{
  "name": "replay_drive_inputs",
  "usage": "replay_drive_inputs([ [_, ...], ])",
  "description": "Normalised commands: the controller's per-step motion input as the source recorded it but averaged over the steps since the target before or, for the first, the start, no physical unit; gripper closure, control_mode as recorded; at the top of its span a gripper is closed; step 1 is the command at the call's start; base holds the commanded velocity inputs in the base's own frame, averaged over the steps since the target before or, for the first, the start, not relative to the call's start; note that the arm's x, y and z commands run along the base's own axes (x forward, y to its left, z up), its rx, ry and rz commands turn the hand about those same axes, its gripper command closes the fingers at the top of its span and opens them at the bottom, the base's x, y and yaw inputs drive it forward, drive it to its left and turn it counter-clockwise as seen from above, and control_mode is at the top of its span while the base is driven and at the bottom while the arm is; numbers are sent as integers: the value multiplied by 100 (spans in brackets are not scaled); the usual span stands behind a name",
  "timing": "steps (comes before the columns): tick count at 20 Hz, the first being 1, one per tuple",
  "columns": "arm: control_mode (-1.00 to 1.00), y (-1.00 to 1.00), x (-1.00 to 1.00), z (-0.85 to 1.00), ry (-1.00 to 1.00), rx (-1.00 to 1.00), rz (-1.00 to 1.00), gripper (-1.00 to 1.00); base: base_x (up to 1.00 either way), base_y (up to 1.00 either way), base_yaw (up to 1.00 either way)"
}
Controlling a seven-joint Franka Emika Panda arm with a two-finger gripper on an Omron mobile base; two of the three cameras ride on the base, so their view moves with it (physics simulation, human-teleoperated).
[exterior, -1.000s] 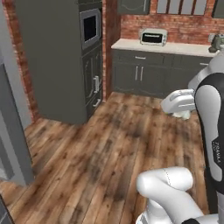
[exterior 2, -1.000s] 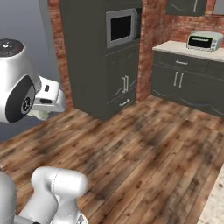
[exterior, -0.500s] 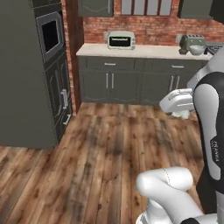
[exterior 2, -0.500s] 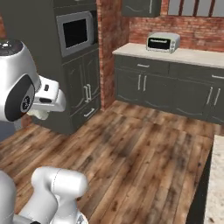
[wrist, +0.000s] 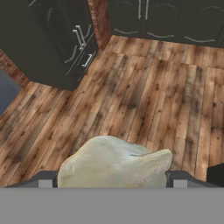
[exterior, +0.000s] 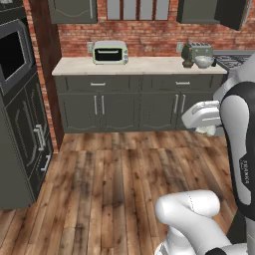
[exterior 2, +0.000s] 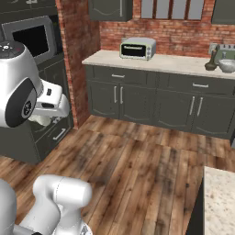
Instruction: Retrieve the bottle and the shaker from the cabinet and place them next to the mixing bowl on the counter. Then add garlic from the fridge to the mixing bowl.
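My gripper (wrist: 112, 183) is shut on a pale, lumpy garlic bulb (wrist: 109, 164), which sits between the two fingertips above the wooden floor. The garlic (exterior: 207, 130) hangs under the white hand at the right of the left base view. It also shows at the left of the right base view, garlic (exterior 2: 39, 120). On the far beige counter (exterior: 139, 65) stand the pale grey mixing bowl (exterior: 203, 61) and the olive-brown bottle (exterior: 187, 63), in front of a green toaster (exterior: 197, 50). The shaker is too small to make out. An open wall cabinet (exterior: 231, 12) hangs above them. The fridge is out of view.
A white toaster oven (exterior: 110, 52) stands on the counter's left part. A tall dark oven tower (exterior: 17, 124) lines the left side. The black hob (exterior: 235, 59) lies right of the bowl. A speckled island corner (exterior 2: 219, 202) juts in at the near right. Wooden floor stretches ahead.
The whole picture has swung: the base has turned, bringing the counter with the bowl and toaster oven to the front and the oven tower to the left. The garlic stays in the gripper.
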Motion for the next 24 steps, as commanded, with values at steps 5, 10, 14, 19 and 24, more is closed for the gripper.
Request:
replay_drive_inputs([
  [5,100,0,0,0,0,0,0,100,100,0,-32],
  [10,100,0,0,0,0,0,0,100,100,18,-39],
  [14,100,0,0,0,0,0,0,100,100,6,-37],
  [19,100,0,0,0,0,0,0,100,100,0,-31],
  [24,100,0,0,0,0,0,0,100,100,-2,-3],
])
